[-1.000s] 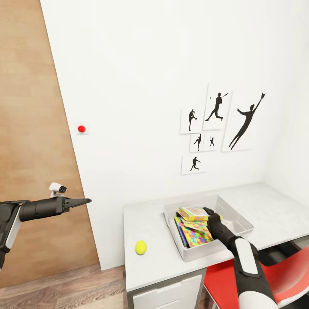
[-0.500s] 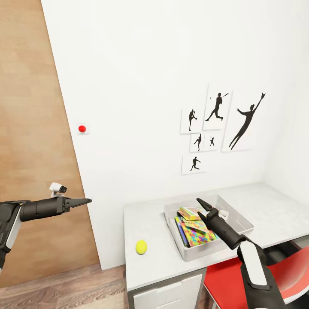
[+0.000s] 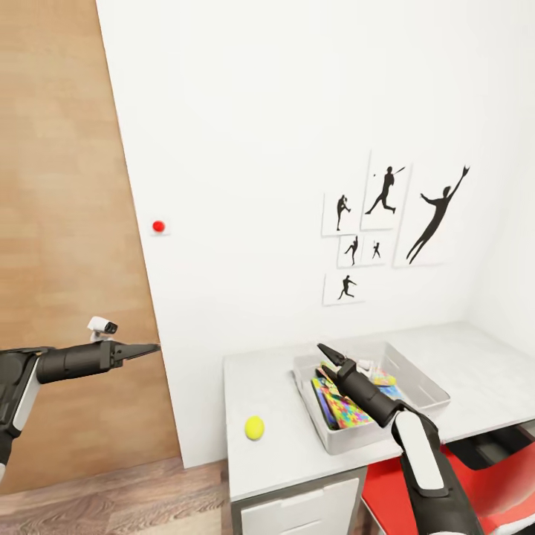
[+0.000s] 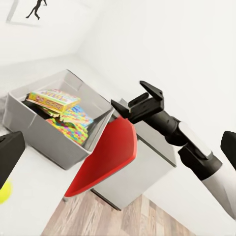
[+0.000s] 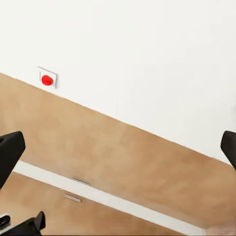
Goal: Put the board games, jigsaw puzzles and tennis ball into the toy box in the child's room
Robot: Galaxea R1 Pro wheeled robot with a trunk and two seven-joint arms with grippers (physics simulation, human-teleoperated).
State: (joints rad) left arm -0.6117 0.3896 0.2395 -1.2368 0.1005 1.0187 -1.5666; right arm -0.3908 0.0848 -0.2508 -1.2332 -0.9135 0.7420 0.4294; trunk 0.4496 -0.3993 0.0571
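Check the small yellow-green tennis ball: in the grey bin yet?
Out. The small yellow-green tennis ball rests on the pale desk top, beside the light grey open-topped bin.

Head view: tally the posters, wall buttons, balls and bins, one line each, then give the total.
Posters: 6
Red wall button: 1
Tennis ball: 1
Toy box: 1
Total: 9
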